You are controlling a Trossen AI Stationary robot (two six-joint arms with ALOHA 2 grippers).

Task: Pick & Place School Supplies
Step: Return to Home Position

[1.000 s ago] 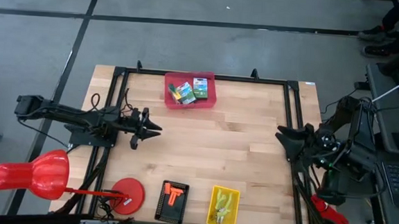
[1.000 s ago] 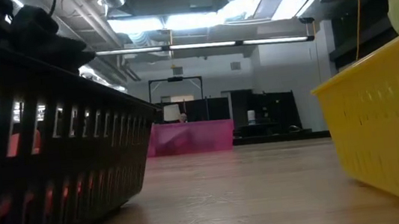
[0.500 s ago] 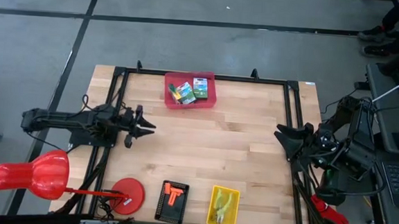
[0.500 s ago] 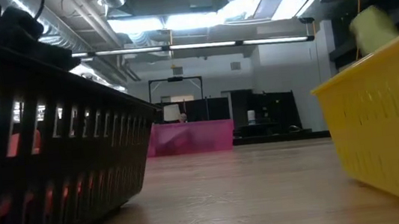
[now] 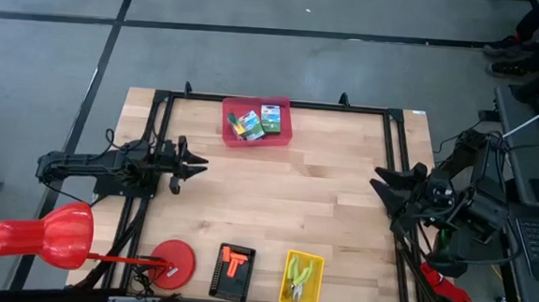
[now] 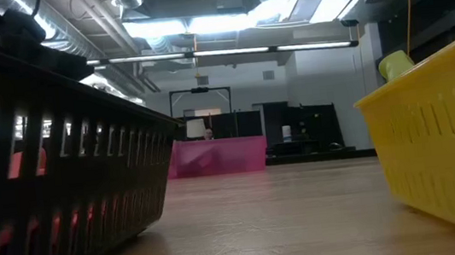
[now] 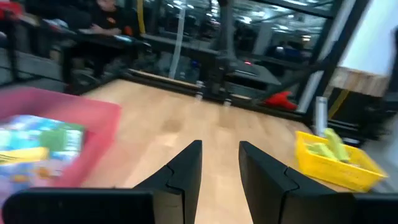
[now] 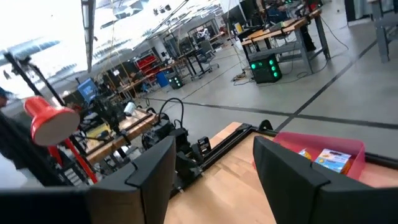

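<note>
The left gripper [image 5: 197, 164] hovers at the counter's [image 5: 295, 195] left edge, fingers narrowly apart and empty. The crayon boxes [image 5: 258, 122] lie in the red bin [image 5: 286, 133] at the far edge, well apart from both grippers. The right gripper [image 5: 381, 184] sits at the right edge, about half open, holding nothing.

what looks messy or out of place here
Nothing spilled. Crayon boxes lie jumbled in the red bin; a yellow-green piece pokes above the yellow bin's rim. Left gripper and right gripper are open at the table's sides.
</note>
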